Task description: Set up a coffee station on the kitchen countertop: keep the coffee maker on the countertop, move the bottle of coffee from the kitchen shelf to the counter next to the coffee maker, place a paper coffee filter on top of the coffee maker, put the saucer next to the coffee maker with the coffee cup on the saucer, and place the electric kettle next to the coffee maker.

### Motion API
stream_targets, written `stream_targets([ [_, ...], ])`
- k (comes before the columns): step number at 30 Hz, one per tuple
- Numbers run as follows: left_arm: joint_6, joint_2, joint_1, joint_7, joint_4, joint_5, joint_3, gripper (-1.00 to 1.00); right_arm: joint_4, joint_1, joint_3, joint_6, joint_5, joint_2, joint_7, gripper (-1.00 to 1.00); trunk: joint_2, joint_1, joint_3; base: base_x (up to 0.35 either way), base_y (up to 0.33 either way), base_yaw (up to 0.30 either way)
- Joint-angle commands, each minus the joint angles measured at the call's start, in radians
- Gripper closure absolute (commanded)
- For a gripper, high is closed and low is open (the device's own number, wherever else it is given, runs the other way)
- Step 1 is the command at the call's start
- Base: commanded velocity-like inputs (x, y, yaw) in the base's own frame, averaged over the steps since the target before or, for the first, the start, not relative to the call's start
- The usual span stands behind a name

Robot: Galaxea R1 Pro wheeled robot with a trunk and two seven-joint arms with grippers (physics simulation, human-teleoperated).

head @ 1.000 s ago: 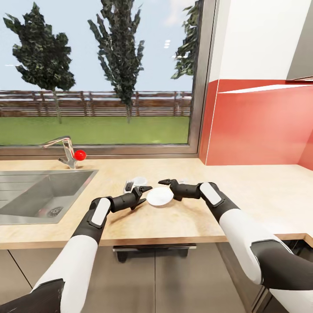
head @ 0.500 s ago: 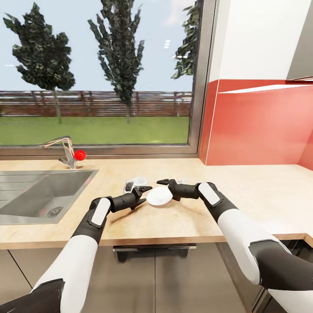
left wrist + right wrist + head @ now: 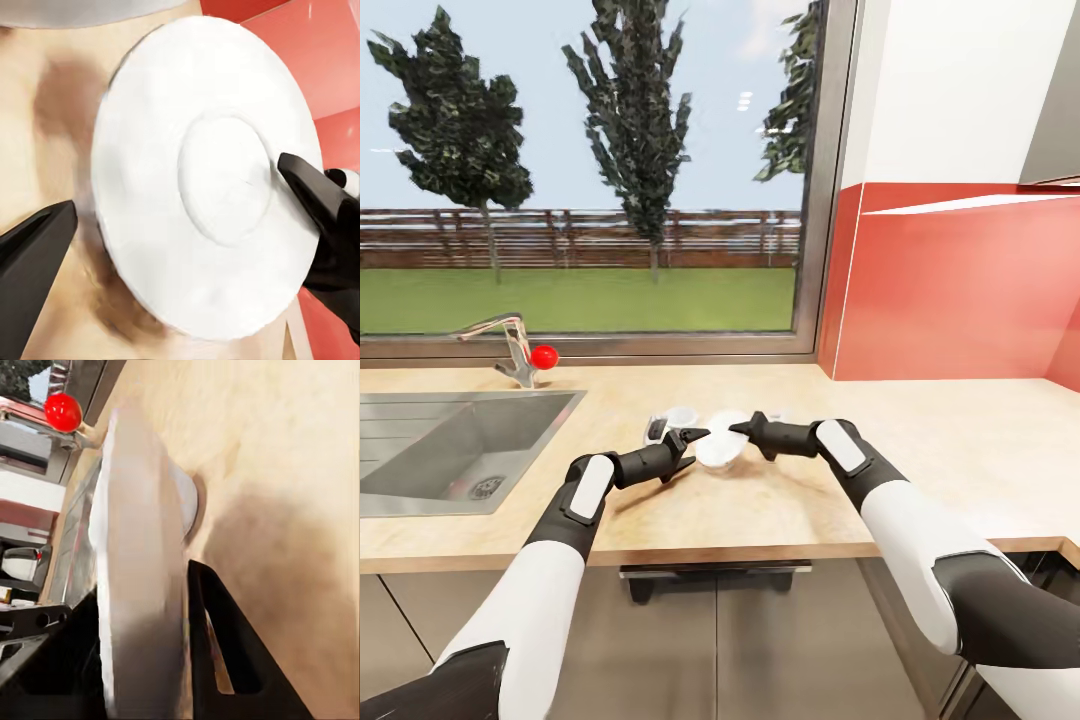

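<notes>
The white saucer (image 3: 720,449) stands tipped up on the wooden counter (image 3: 780,510), its far rim lifted. My right gripper (image 3: 739,430) is shut on that rim; in the right wrist view the saucer (image 3: 139,555) shows edge-on between the fingers (image 3: 217,645). My left gripper (image 3: 695,450) is open beside the saucer's left side, and its wrist view faces the saucer's upper face between spread fingers (image 3: 34,251). A white coffee cup (image 3: 678,415) sits just behind the left gripper. The coffee maker, bottle, filter and kettle are out of view.
A steel sink (image 3: 450,440) is set into the counter at left, with a faucet (image 3: 510,345) and red knob (image 3: 544,355) behind it. A red backsplash (image 3: 950,290) closes the right corner. The counter's front edge runs just below my forearms.
My right gripper has moved left and shut on the saucer's far rim, and the saucer has tipped up from lying flat. The left arm has stayed put.
</notes>
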Motion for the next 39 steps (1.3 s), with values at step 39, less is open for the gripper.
stream_targets([
  [39,0.096,0.005,0.0,-0.011,-0.106,-0.034,0.126,-1.0,0.019,-0.001,0.0,-0.056,-0.002,-0.004,0.01,1.0,0.0,0.0,-0.001,-0.069,0.0,0.0],
])
